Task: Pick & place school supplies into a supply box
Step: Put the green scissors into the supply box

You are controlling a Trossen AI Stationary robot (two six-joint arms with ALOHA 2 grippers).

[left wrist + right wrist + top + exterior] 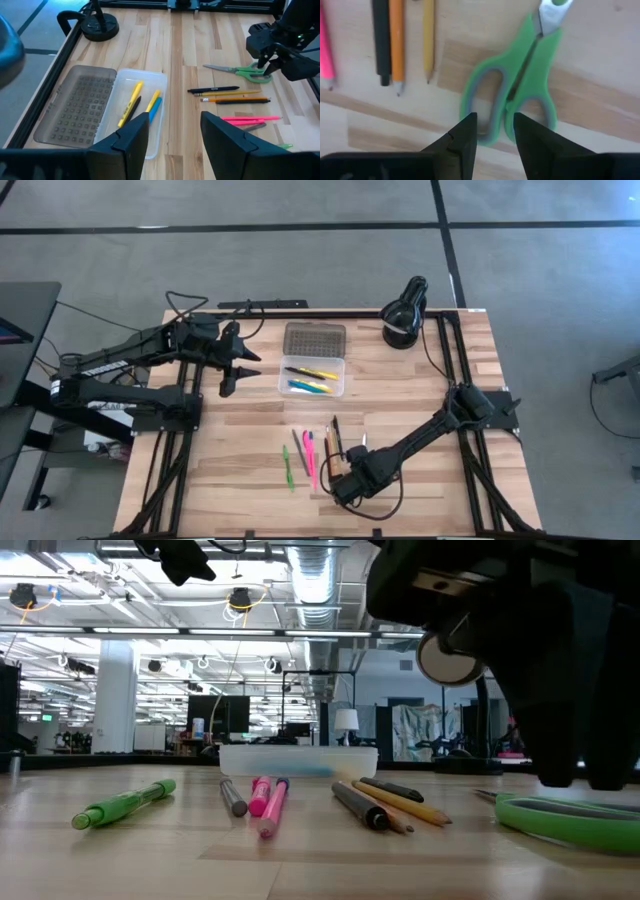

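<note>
Right gripper (494, 131): jaws part-spread, straddling the handle of the green scissors (520, 85) on the table, lower centre of the high view. Left gripper (174, 131): jaws spread, empty, hovering left of the supply box (314, 374), which holds 4 markers.

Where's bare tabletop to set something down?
Free: the wooden table between the black round desk lamp and the right arm, and the front-left corner beside the green marker. Crowded: the pen row by the right gripper and around the clear plastic box.
</note>
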